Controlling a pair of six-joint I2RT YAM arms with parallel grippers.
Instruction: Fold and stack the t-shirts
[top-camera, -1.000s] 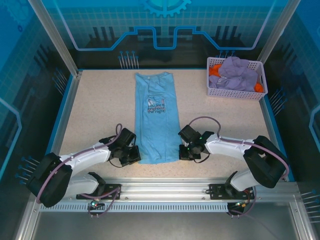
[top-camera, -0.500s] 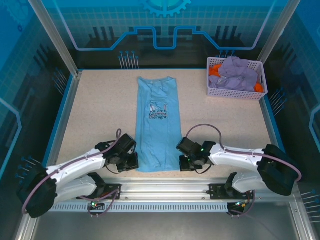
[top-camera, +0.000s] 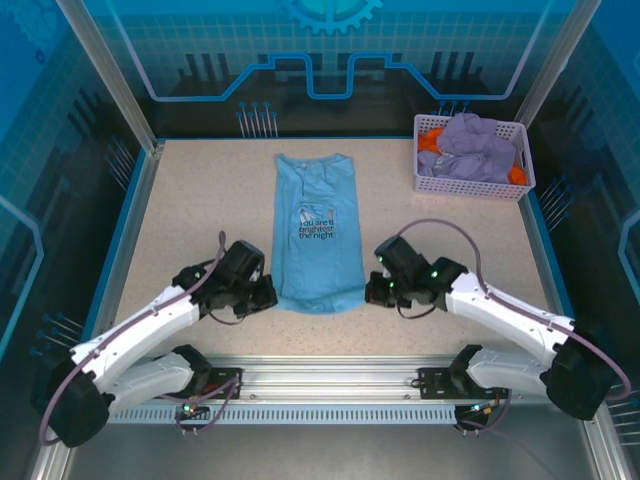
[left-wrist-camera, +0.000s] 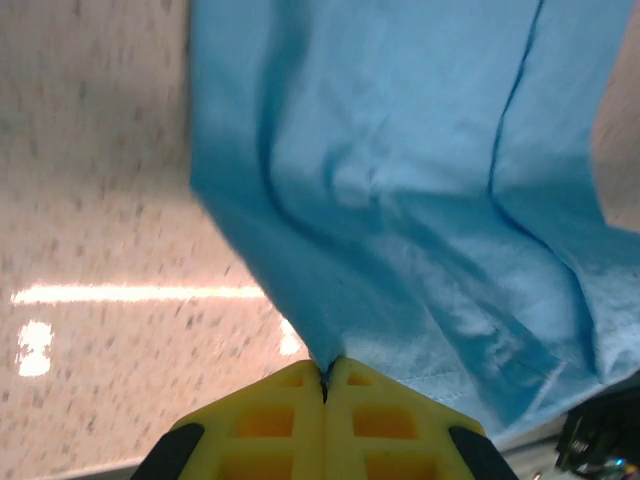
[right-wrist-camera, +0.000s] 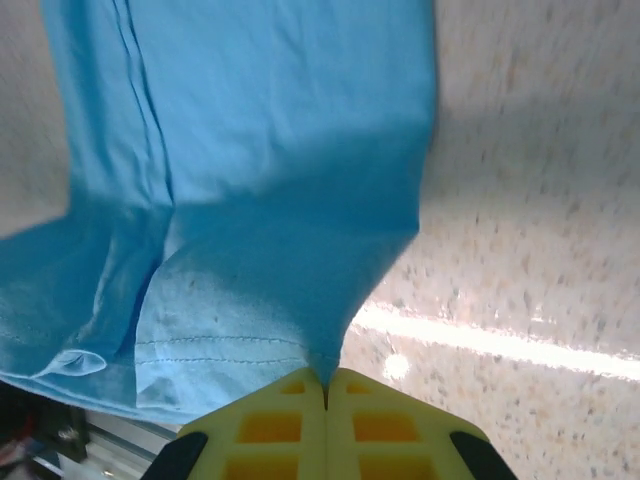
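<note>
On the speckled table (top-camera: 190, 210), the sky-blue t-shirt (top-camera: 318, 245) lay lengthwise at centre, its hem corners pinched and held up by the closed left gripper (top-camera: 272, 297) and right gripper (top-camera: 371, 292). A clean fold probably called for carrying both corners level and together toward the collar, keeping the cloth taut.

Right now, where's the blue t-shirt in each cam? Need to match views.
Top external: blue t-shirt lies lengthwise mid-table, near hem held by left gripper and right gripper.
Left wrist: blue t-shirt across upper right, hem corner pinched in left gripper at bottom centre.
Right wrist: blue t-shirt across upper left, hem corner pinched in right gripper at bottom centre.
Shared landmark: speckled table beside the cloth.
</note>
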